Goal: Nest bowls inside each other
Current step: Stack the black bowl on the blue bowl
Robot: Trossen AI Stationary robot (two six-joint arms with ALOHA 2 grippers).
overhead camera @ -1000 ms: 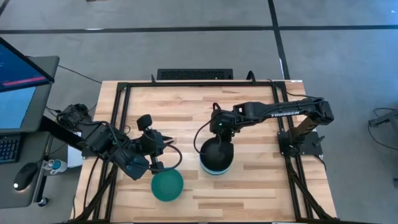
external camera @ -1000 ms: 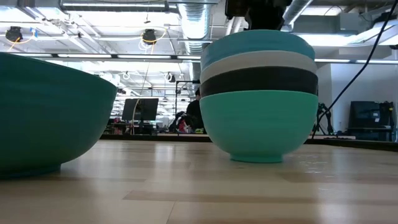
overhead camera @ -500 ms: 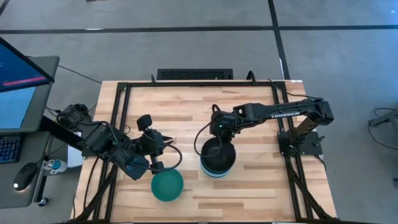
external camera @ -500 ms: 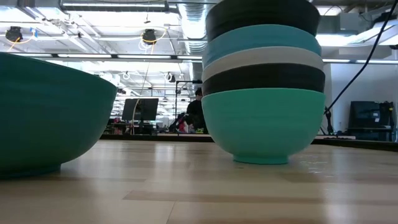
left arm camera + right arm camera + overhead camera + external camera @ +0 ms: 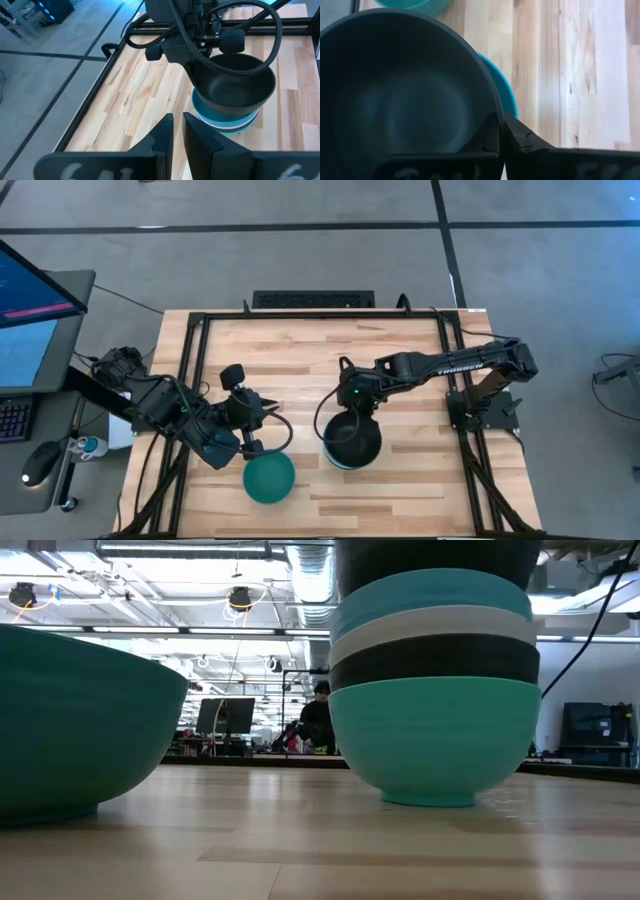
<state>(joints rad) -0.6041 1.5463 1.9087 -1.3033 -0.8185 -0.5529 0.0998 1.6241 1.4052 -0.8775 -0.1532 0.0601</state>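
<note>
A stack of bowls (image 5: 435, 740) stands on the table right of centre: cyan at the bottom, then black, white and cyan. A second black bowl (image 5: 352, 440) is on top, resting in the upper cyan one. My right gripper (image 5: 501, 131) is shut on this top bowl's far rim. The darker teal-green bowl (image 5: 269, 477) rests on its base near the near edge, left of the stack. My left gripper (image 5: 258, 448) hovers just beyond that bowl's far rim, shut and touching nothing. My right gripper pinches the top black bowl's rim (image 5: 490, 107) on its far side, one finger inside the bowl and one finger (image 5: 520, 137) outside. The fingers come from above, slanting down from the far side. The bowl sits in the stack's upper cyan bowl (image 5: 220, 122).
A black frame (image 5: 200, 360) runs around the wooden tabletop (image 5: 420, 480). Bare wood lies left and far of the stack and to its right. A keyboard (image 5: 312, 299) lies beyond the far edge. A person (image 5: 318, 720) sits far off in the room behind.
My right gripper has shut on the black bowl's rim. The whole stack has slid a little along the table toward the near edge. My left arm and the teal-green bowl have kept still.
</note>
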